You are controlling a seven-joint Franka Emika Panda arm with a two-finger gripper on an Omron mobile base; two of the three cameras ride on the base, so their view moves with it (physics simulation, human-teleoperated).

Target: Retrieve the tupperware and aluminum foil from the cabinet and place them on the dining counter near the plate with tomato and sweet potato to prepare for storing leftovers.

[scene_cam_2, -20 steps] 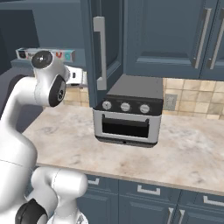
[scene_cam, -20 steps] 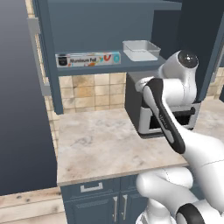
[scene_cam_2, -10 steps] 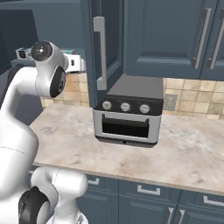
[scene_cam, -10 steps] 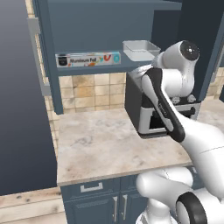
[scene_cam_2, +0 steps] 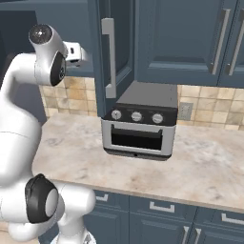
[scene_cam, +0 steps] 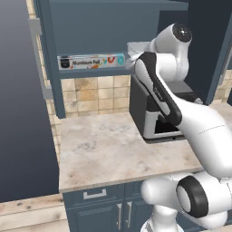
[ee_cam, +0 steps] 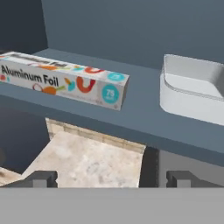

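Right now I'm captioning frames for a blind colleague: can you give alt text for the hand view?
An aluminum foil box lies lengthwise on the cabinet shelf, with a grey-white tupperware container apart from it to its right. The open gripper sits below the shelf edge, holding nothing, above a beige marbled wall counter.

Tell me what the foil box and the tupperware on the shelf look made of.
Foil box: probably matte printed cardboard, with flat faces, sharp edges and coloured lettering. Tupperware: likely smooth plastic, pale grey-white and slightly translucent, with rounded corners and a raised rim.
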